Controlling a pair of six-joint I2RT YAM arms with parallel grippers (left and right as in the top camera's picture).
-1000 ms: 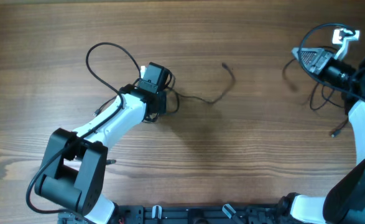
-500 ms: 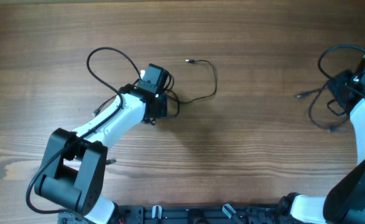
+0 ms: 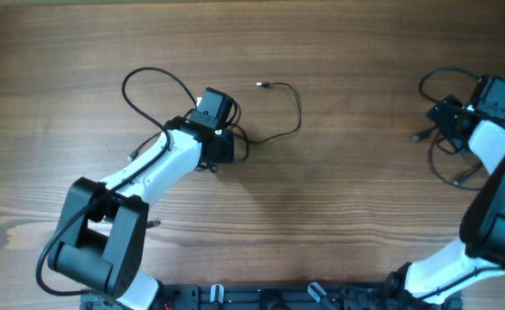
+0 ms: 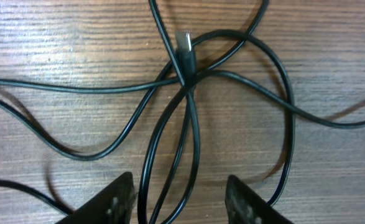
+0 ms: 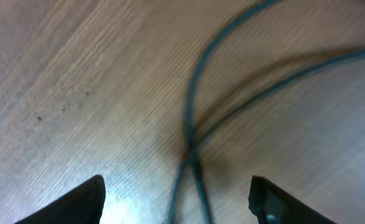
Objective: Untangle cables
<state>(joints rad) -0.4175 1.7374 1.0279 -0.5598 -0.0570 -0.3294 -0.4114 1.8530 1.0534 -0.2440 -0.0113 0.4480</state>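
The left fingers have let go in the last second and now stand apart over crossing strands of the left cable, mid-left on the table. Far right, the right fingers have sprung wide too, poised above the other cable, well apart from the first.

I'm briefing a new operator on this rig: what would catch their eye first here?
A knot of black cables crossing around a silvery plug stands out, left of centre, just ahead of the open left gripper. A second cable bunch lies at the far right edge under the right gripper, also open, though that wrist view is blurred.
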